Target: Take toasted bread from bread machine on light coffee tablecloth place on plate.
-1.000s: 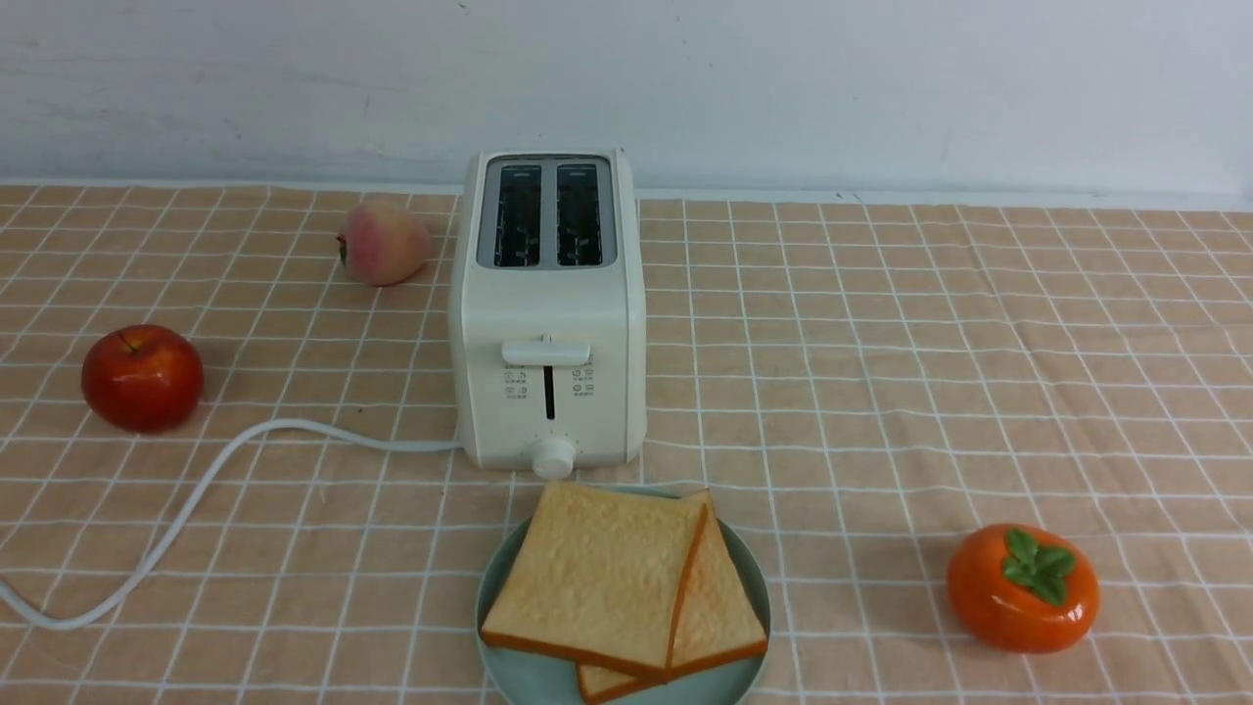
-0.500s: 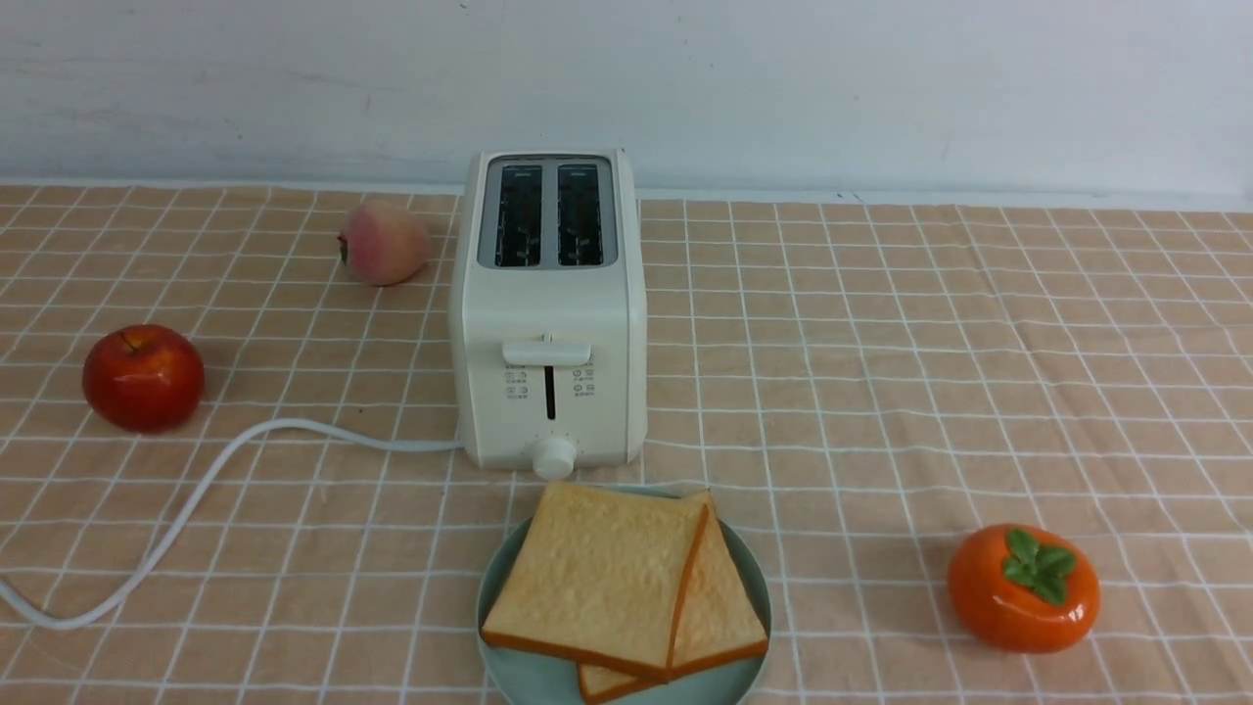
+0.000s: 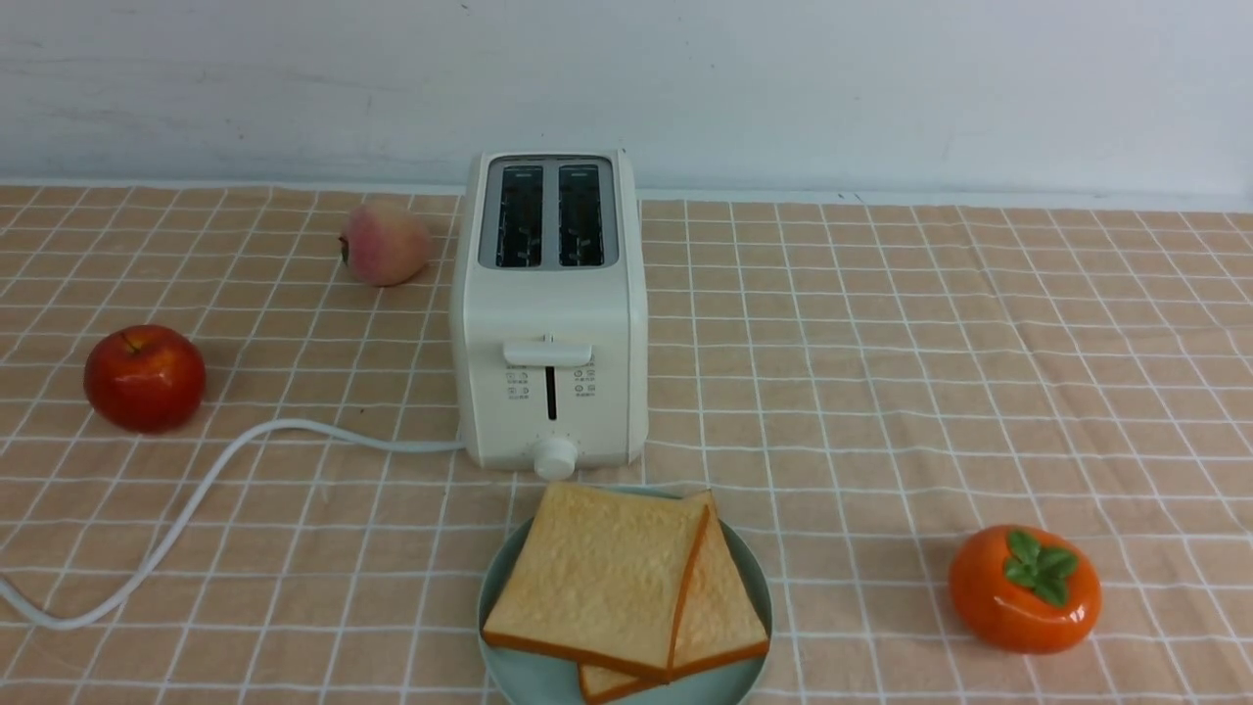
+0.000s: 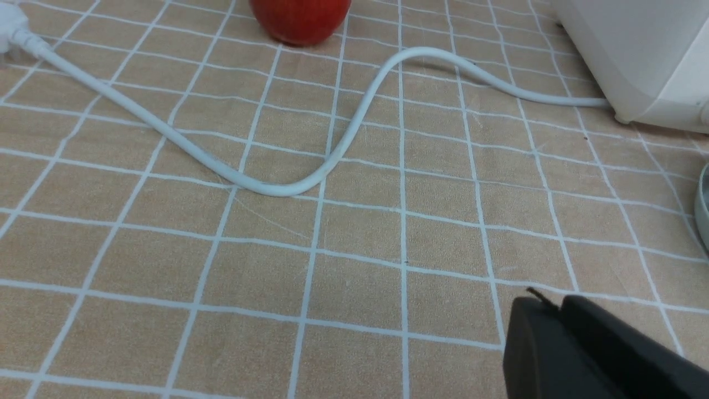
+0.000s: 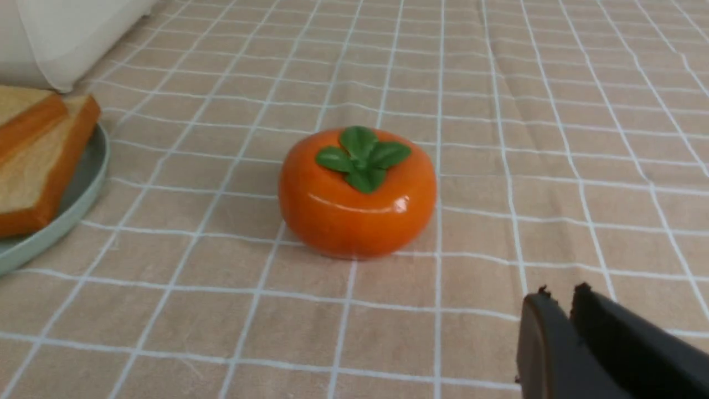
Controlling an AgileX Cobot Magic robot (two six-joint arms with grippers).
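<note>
Clock directions are taken from the plate (image 3: 719, 680), with 12 toward the wall (image 3: 881, 98) in the front view. Just beyond it, at 11 to 12, the two-slot toaster (image 3: 555, 304) is stood upright. A peach (image 3: 386, 243) is seen at 11, beside the toaster; a red apple (image 3: 145, 378) at 10. The white power cord (image 3: 333, 429) is run from the toaster's base in a loose bend toward 9; in the left wrist view a pale fitting (image 4: 11, 25) is seen at its end, partly cut off. At 3 a glossy persimmon (image 3: 1025, 589) with green leaves is set. All are borne by a tan tablecloth with a white grid (image 3: 881, 411), slightly wrinkled.

Two square slices of toasted bread (image 3: 599, 578) are laid on the plate, the upper lapped over the lower and turned at an angle to it. Faces pale golden, crusts orange-brown. The lever (image 3: 547, 353) is placed high on the toaster's front, above a round knob (image 3: 555, 457).

Small printed icons (image 3: 584, 382) are noted beside the lever track, too small to be read.

Left gripper (image 4: 553, 302) and right gripper (image 5: 562, 293): dark fingertips shown close together; whether fully clenched or slightly parted cannot be told.
</note>
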